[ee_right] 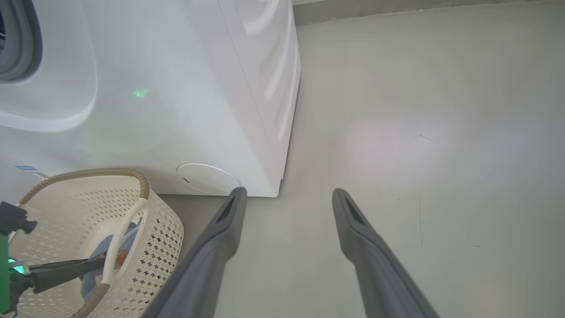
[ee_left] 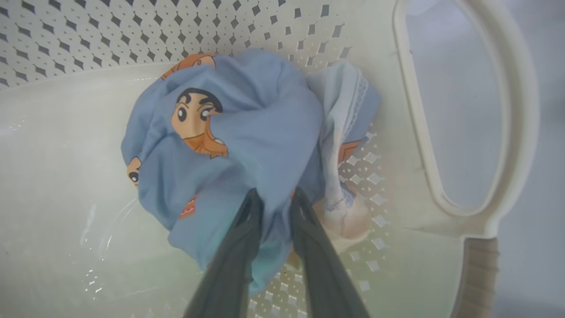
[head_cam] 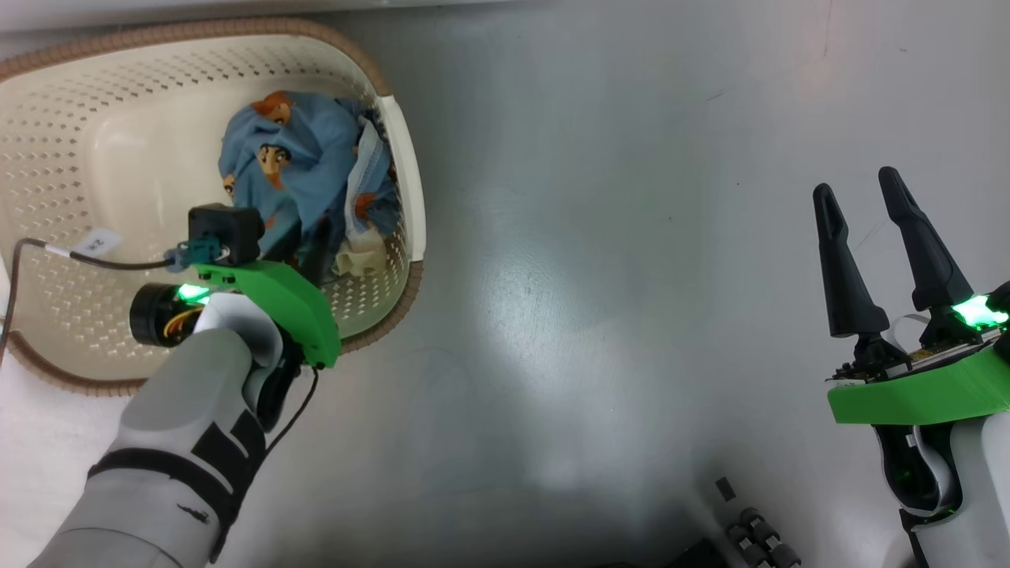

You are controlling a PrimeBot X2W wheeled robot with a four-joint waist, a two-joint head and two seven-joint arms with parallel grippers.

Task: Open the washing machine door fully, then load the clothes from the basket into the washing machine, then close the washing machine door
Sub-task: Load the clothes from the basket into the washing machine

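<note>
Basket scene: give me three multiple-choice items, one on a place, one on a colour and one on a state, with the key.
1. Where do the clothes lie?
A. In the basket
B. On the floor
C. In the drum

2. What is their main colour?
A. Red
B. Light blue
C. Green

3. How does the right gripper stand?
A. Shut on cloth
B. Shut, empty
C. Open, empty

Key:
1 A: the head view shows them heaped inside its perforated wall.
2 B: the cloth is light blue, printed with orange figures.
3 C: its jaws stand wide apart with nothing between them.
</note>
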